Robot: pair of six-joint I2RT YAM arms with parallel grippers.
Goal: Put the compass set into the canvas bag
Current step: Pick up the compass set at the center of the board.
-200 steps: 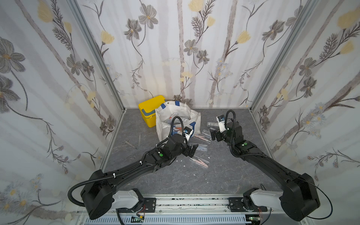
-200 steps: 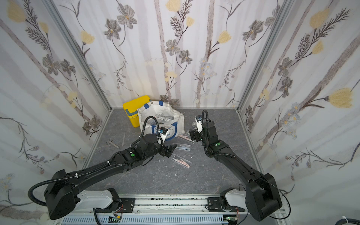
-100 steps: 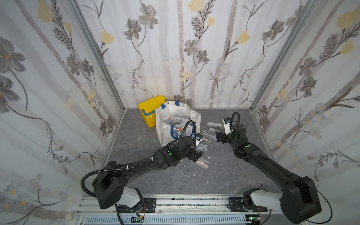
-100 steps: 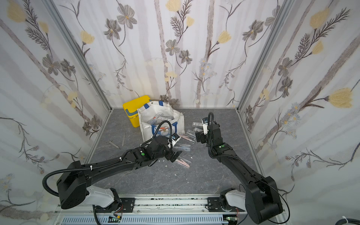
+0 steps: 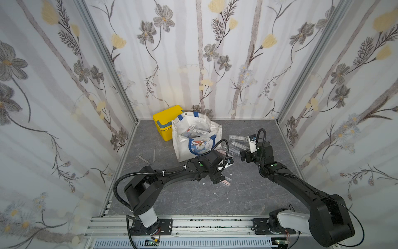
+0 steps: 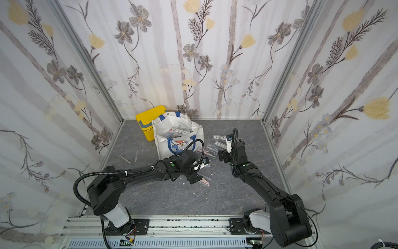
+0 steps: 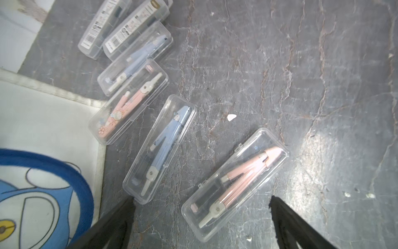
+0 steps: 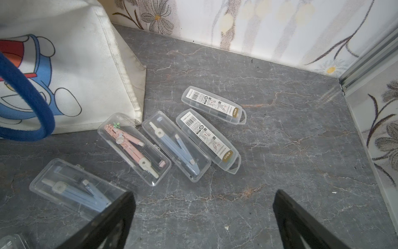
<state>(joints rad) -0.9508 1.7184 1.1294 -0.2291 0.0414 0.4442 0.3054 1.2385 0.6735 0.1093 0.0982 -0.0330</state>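
The white canvas bag (image 5: 183,146) with the blue cat face stands at the back of the table, and clear cases show inside its mouth. Several compass sets in clear cases lie on the table to its right. My left gripper (image 7: 200,199) is open and low over the table. Its fingertips stand on either side of the near end of a pink compass set (image 7: 234,183). A blue compass set (image 7: 160,148) lies just beside it. My right gripper (image 8: 203,194) is open over bare table, near a blue compass set (image 8: 73,189) and two labelled cases (image 8: 207,140).
A yellow plastic box (image 5: 164,122) stands behind the bag on its left. Small scissors (image 5: 141,158) and a thin metal tool (image 5: 154,154) lie on the left of the table. Patterned walls close in three sides. White scraps dot the grey tabletop (image 5: 215,204).
My left gripper has moved from the front of the bag rightward and toward the table's front, down over the pink compass set. The right gripper has drifted slightly rightward.
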